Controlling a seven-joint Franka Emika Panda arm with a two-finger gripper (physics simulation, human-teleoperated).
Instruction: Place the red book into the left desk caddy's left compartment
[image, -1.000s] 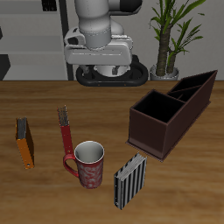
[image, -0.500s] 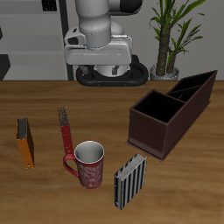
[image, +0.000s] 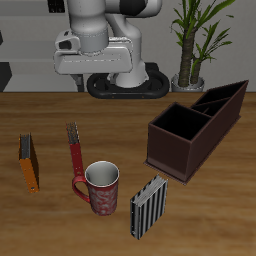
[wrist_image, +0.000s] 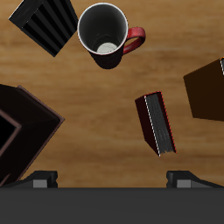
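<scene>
From the exterior view, counting up: three books, one mug, one caddy, one potted plant, and no readable writing on any of them. The red book (image: 73, 148) stands upright on the table (image: 120, 120), just behind the red patterned mug (image: 101, 187). An orange-brown book (image: 29, 163) stands well off to one side, and a black-and-white striped book (image: 149, 206) stands nearest the front edge. The left desk caddy (image: 196, 128) sits apart from the books, dark maroon, open on top (its left compartment (image: 222, 100) is the lower, square end nearest the front). The potted plant (image: 194, 42) stands at the back beside the robot's base. The arm is high up, and the gripper itself can be made out here.

Over to the wrist view: the red book (wrist_image: 156, 123) seen from above, grey page edges showing, with the mug (wrist_image: 106, 35), striped book (wrist_image: 49, 24), orange-brown book (wrist_image: 208, 90) and caddy (wrist_image: 22, 127) around it. The gripper's (wrist_image: 112, 182) two fingertips sit wide apart, holding nothing.
</scene>
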